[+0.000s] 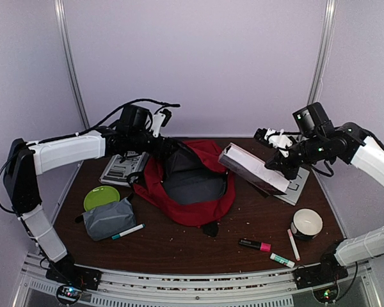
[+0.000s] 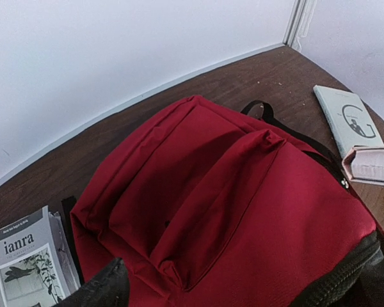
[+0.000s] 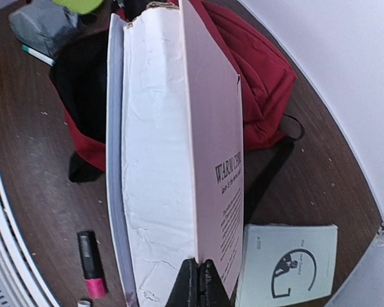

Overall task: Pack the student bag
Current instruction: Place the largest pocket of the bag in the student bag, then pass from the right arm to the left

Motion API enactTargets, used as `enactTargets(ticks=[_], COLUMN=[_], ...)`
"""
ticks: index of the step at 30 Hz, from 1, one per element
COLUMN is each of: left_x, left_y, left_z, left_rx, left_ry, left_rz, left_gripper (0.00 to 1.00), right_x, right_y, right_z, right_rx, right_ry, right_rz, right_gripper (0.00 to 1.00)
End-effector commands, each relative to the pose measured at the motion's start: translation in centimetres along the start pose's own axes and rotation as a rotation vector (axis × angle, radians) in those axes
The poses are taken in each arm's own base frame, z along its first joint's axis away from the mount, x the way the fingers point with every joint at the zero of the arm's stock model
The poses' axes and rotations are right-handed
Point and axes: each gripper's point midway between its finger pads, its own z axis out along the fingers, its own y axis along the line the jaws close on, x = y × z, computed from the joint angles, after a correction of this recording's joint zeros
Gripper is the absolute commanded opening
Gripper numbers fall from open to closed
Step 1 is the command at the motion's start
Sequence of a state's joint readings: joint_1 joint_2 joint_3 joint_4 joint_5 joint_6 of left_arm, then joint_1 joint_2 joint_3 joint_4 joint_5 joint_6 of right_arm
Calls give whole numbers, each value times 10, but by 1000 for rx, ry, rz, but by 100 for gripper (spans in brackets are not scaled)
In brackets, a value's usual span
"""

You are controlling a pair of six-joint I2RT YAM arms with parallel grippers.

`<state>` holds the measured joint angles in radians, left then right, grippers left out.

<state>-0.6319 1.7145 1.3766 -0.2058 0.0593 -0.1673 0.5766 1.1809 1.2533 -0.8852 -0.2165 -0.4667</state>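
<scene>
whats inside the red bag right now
The bag is open: only dark grey lining shows, no items. Deeper corners are hidden by red fabric and the book held at its rim.

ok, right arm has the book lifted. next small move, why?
Probably ease the right end effector up, turning the book upright over the student bag: the book hangs tilted beside the open mouth, with the left end effector at the rim.

Top view high, looking down, wrist views close, all share student bag (image 1: 193,215)
</scene>
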Motion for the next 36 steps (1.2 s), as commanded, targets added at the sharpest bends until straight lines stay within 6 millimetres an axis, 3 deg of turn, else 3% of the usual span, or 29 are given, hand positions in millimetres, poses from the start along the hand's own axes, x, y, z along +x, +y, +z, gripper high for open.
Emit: enactTargets(ticks=[1,9,16,23,28,36], left_x=[-23,-65,-86,-107,-119,-121], left_y=[-10,-39,-77,-106,-132,-152], left_z=[-34,-94,-116,-116,-131,-129], left_rx=[46,199,394,593,798,974], left_ry=[-124,-367,-522,-640,-718,-696], left_rz=[-24,-87,-121,-165,-173,-214], left_gripper=[84,93,98,98,98,95], right_x=[-49,-127,-171,-199,-206,-212], right_y=[20,-4,-21,-29,-30,-28], right_z=[-19,-51,-78,-99,-107,-114], right_rx=[-224,-427,-520,-644,-689,-792], right_ry=[-204,-462,-630,-742,-774,-826], right_rz=[90,250,311,363,370,413], right_gripper=[0,0,0,0,0,0])
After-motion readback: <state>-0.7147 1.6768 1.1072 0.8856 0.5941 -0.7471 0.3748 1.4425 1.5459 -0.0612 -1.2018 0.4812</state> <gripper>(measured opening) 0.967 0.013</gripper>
